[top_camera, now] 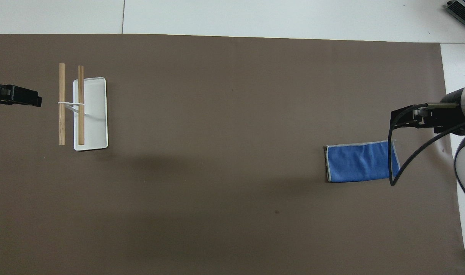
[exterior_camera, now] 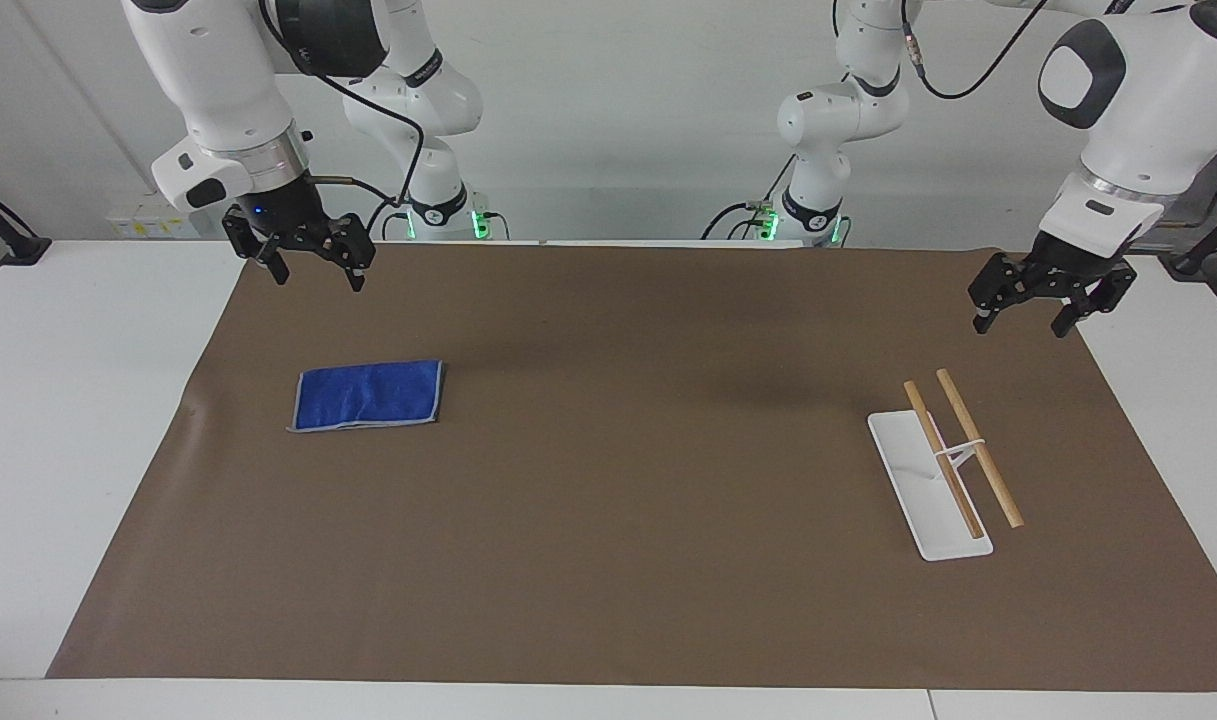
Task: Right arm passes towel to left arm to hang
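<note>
The blue towel [exterior_camera: 368, 395] [top_camera: 360, 161] lies flat on the brown mat toward the right arm's end of the table. My right gripper [exterior_camera: 318, 276] [top_camera: 408, 115] hangs open in the air above the mat close to the towel, not touching it and holding nothing. At the other end, my left gripper [exterior_camera: 1020, 326] [top_camera: 16, 95] hangs open and empty above the mat's edge, near the rack. The rack [exterior_camera: 943, 470] [top_camera: 89, 110] is a white base with two wooden bars raised over it.
The brown mat [exterior_camera: 618, 450] covers most of the white table [exterior_camera: 68, 400]. The right arm's black cable [top_camera: 392, 160] loops across the towel's end in the overhead view. The arm bases stand at the table's robot end.
</note>
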`<state>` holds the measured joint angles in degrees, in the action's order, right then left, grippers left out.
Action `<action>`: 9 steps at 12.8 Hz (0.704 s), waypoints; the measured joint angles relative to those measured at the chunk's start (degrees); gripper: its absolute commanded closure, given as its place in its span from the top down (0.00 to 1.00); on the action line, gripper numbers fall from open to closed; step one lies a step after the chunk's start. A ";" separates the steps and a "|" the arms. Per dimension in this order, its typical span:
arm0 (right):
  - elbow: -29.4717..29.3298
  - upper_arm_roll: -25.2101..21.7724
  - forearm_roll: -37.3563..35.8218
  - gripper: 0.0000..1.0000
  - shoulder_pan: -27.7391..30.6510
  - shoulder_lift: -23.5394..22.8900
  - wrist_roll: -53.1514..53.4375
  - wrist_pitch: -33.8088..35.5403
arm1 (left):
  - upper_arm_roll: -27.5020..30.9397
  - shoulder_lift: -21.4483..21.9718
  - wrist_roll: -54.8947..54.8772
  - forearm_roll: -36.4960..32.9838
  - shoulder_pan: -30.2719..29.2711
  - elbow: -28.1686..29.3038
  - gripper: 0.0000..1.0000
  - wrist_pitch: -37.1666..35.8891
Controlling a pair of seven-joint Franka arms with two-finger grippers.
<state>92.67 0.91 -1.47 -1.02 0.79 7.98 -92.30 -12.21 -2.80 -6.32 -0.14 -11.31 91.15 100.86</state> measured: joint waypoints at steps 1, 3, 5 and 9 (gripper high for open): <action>0.00 0.00 0.00 1.00 0.00 0.00 0.00 0.00 | 0.00 0.00 0.00 0.00 0.00 0.00 1.00 0.00; 0.00 0.00 0.00 1.00 0.00 0.00 0.00 0.00 | 0.00 0.01 0.00 0.00 0.00 0.00 1.00 0.00; 0.00 -0.03 0.00 1.00 0.10 0.00 0.00 0.22 | 0.00 0.01 0.00 0.00 0.00 0.00 1.00 0.00; 2.56 -0.13 0.01 1.00 1.96 0.55 -1.66 -2.52 | 0.00 0.01 0.00 0.00 0.00 0.00 1.00 0.00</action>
<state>95.24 0.78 -1.45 0.94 1.34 6.32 -94.81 -12.21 -2.78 -6.32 -0.14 -11.31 91.15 100.86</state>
